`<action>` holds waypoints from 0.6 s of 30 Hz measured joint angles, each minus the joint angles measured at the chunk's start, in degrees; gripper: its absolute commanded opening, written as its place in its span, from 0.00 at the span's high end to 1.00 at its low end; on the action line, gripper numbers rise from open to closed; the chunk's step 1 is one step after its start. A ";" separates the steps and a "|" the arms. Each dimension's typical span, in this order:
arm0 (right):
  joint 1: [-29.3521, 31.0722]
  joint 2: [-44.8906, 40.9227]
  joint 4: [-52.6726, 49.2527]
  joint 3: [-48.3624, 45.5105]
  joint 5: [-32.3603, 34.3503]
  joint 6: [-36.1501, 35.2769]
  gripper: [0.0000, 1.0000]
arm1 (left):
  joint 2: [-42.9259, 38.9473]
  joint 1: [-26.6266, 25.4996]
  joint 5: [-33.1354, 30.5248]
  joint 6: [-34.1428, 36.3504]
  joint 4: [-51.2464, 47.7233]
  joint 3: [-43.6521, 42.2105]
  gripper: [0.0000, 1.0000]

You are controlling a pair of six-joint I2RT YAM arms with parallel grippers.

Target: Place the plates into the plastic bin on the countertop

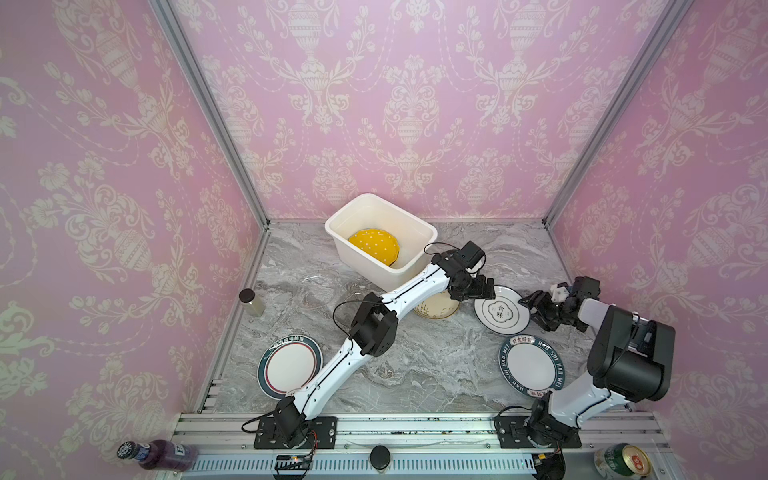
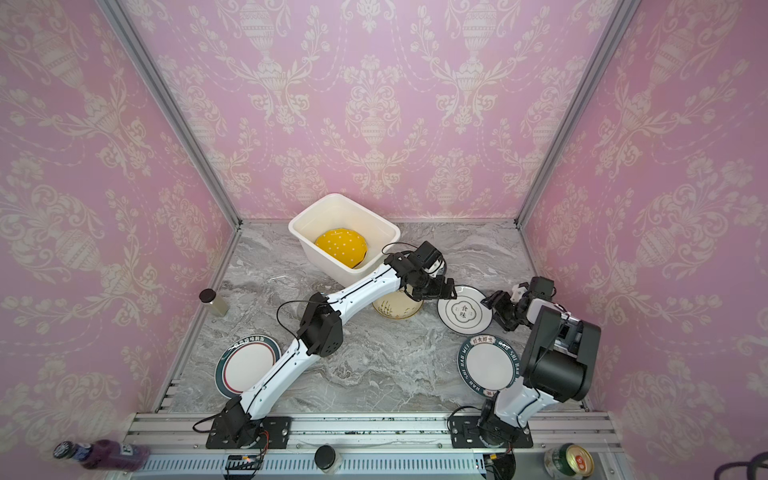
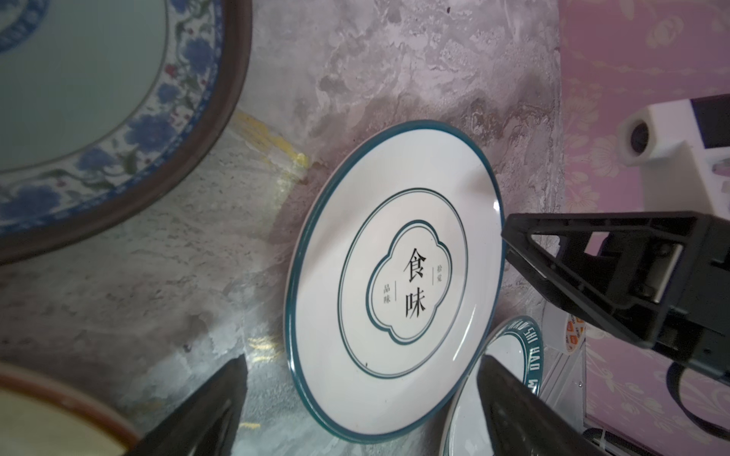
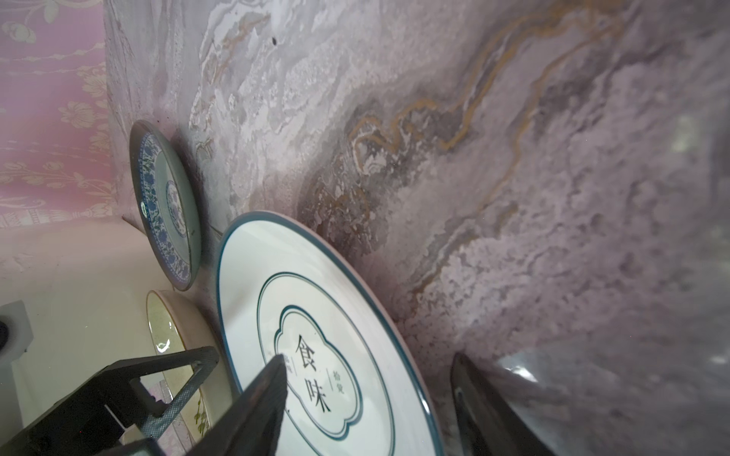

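A white plate with a teal rim and black characters (image 1: 500, 313) (image 3: 395, 276) (image 4: 316, 335) lies flat on the grey marble countertop (image 1: 415, 365). My left gripper (image 1: 487, 291) (image 3: 361, 359) hovers open at its far-left edge, and the rim shows between the fingers. My right gripper (image 1: 530, 311) (image 4: 369, 357) is open astride the opposite rim, one finger over the plate and one outside it. The white plastic bin (image 1: 345, 249) at the back holds a yellow white-dotted plate (image 1: 374, 245).
Two white dark-rimmed plates lie at front left (image 1: 289, 365) and front right (image 1: 532, 365). A cream plate (image 1: 436, 309) and a blue patterned plate (image 3: 98, 98) sit beside the left wrist. A clear glass plate (image 1: 316, 291) and a dark-lidded jar (image 1: 251, 301) stand left.
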 measured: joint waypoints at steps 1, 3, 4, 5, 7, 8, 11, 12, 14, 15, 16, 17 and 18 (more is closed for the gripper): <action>0.00 0.20 0.39 0.00 -0.22 0.15 0.35 | 0.24 0.00 0.04 -0.44 0.26 0.04 0.10; 0.00 0.55 1.22 -0.02 -0.68 0.68 0.36 | 0.85 0.04 0.39 -0.96 0.76 0.55 0.11; 0.00 0.68 1.60 -0.04 -0.92 0.83 0.37 | 1.03 0.04 0.50 -1.18 0.87 0.72 0.11; 0.00 0.87 1.92 -0.07 -1.14 1.03 0.38 | 1.31 0.04 0.66 -1.38 1.18 0.90 0.12; 0.00 1.05 2.80 -0.28 -1.55 1.16 0.40 | 1.68 0.04 1.01 -1.81 1.99 1.05 0.13; 0.00 1.05 3.23 -0.52 -1.73 1.27 0.41 | 1.81 0.04 1.29 -2.03 2.36 1.09 0.14; -0.11 1.05 4.66 -1.29 -2.45 1.81 0.44 | 2.23 0.04 2.03 -2.45 3.37 1.29 0.16; -0.24 1.05 5.22 -1.60 -2.71 2.14 0.44 | 2.34 0.04 2.03 -2.47 3.58 1.29 0.17; -0.42 1.03 6.14 -2.05 -3.21 2.67 0.46 | 2.54 0.04 2.29 -2.71 3.72 1.29 0.17; -0.42 1.03 6.43 -2.27 -3.50 2.82 0.47 | 2.58 0.09 2.45 -2.82 3.72 1.29 0.18; -0.42 0.98 6.78 -2.43 -3.61 2.93 0.48 | 2.58 0.11 2.45 -2.86 3.72 1.29 0.17; -0.42 0.94 6.97 -2.60 -3.85 3.04 0.49 | 2.58 0.20 2.45 -2.86 3.69 1.29 0.17; -0.42 0.87 7.26 -2.75 -3.96 3.21 0.49 | 2.58 0.31 2.58 -2.93 3.72 1.29 0.17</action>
